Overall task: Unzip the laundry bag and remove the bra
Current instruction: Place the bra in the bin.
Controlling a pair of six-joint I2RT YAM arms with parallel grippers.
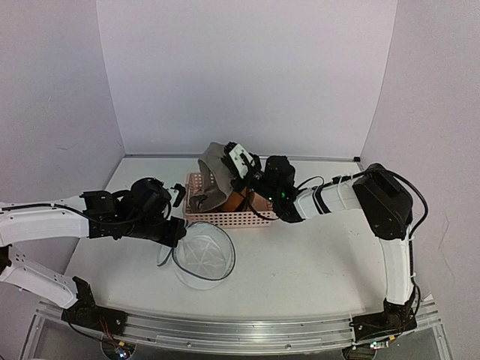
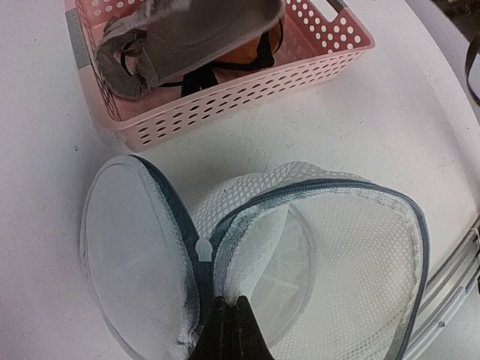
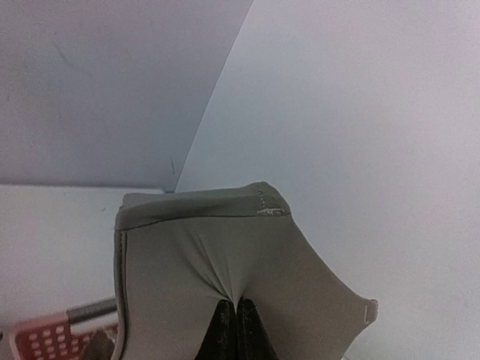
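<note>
The white mesh laundry bag (image 1: 202,255) lies unzipped on the table, its round lid (image 2: 135,247) flapped open to the left and its inside (image 2: 360,255) showing only mesh. My left gripper (image 2: 227,304) is shut on the bag's rim, just below the white zip pull (image 2: 203,248). The grey bra (image 3: 225,247) hangs from my right gripper (image 3: 235,304), which is shut on its fabric. In the top view the right gripper (image 1: 229,166) holds the bra (image 1: 214,180) up over the pink basket, the lower end draping into it. My left gripper (image 1: 178,231) sits at the bag's left edge.
The pink lattice basket (image 1: 225,218) stands just behind the bag, holding an orange item (image 1: 236,199) and black straps (image 2: 196,75). White walls enclose the table at the back and sides. A metal rail (image 1: 225,330) runs along the near edge.
</note>
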